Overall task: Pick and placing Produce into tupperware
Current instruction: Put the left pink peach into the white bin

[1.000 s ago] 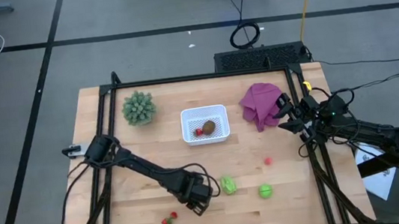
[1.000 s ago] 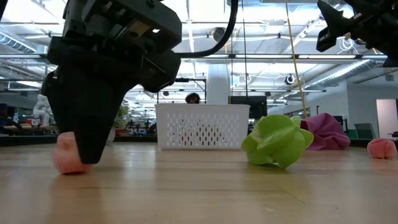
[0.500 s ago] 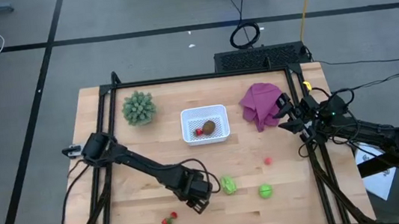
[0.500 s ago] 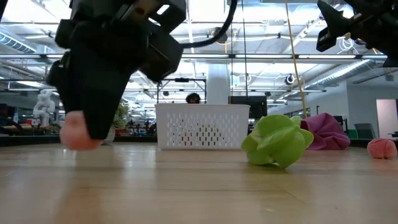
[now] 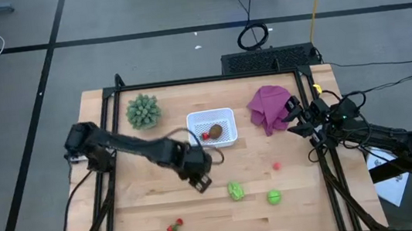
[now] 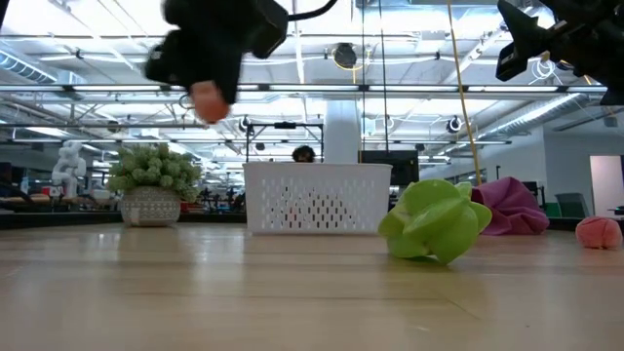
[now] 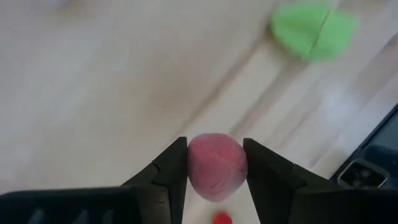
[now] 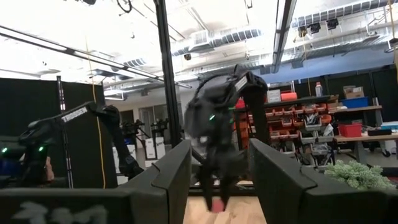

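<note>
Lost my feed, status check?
Left pincer shut on pink produce piece, lifted, near tupperware. Right pincer open, parked by purple cloth. Path unobstructed.

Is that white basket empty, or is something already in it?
Not empty: the white basket holds a brown oval piece and a small red piece.

Two dark jointed arms, black cables, angular black jaws

This is a robotics lab in an open industrial hall. Around the wooden tabletop (image 5: 163, 214) lies a grey floor marked with black tape lines (image 5: 181, 30); behind it hang exposed ceiling trusses (image 6: 409, 93), while shelves of red bins (image 8: 311, 112) and another robot arm (image 8: 81, 118) stand beyond.
</note>
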`<state>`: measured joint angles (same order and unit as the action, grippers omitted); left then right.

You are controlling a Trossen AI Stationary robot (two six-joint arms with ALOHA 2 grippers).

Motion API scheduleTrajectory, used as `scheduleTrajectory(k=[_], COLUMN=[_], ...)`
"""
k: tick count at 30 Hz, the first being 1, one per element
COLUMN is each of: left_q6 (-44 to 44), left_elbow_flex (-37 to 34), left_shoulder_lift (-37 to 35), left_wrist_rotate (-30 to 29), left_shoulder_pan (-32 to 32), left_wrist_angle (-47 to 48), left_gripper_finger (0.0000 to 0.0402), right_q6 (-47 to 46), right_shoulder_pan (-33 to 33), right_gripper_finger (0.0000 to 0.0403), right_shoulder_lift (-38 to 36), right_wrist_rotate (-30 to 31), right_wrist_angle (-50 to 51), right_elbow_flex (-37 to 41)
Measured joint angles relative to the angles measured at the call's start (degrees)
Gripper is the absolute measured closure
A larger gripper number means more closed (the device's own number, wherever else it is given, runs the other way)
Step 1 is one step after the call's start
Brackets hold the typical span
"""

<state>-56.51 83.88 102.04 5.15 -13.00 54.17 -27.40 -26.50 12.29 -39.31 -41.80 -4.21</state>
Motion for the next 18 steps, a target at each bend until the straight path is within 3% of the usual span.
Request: scheduleTrajectory(k=[6, 12, 18], left_q6=[11.2, 23.5, 29.9], left_elbow_flex=[0.4, 5.5, 8.4], left_shoulder_lift=[-1.7, -1.1, -0.4], left_wrist_rotate=[-0.4, -0.9, -2.3], left_shoulder_pan=[9.1, 17.7, 24.4], left_wrist_angle=[-0.4, -0.6, -1.4], left_gripper_finger=[0.0266, 0.0266, 0.0266], right_q6=[0.3, 0.7, 2.1], right_shoulder_pan=[0.0, 0.0, 0.0], right_gripper_finger=[0.0252, 0.0252, 0.0252], right_shoulder_lift=[0.0, 0.0, 0.0], right_wrist_rotate=[0.0, 0.0, 0.0], right_wrist_angle=[0.0, 0.1, 0.5], right_elbow_flex=[0.0, 0.0, 0.0])
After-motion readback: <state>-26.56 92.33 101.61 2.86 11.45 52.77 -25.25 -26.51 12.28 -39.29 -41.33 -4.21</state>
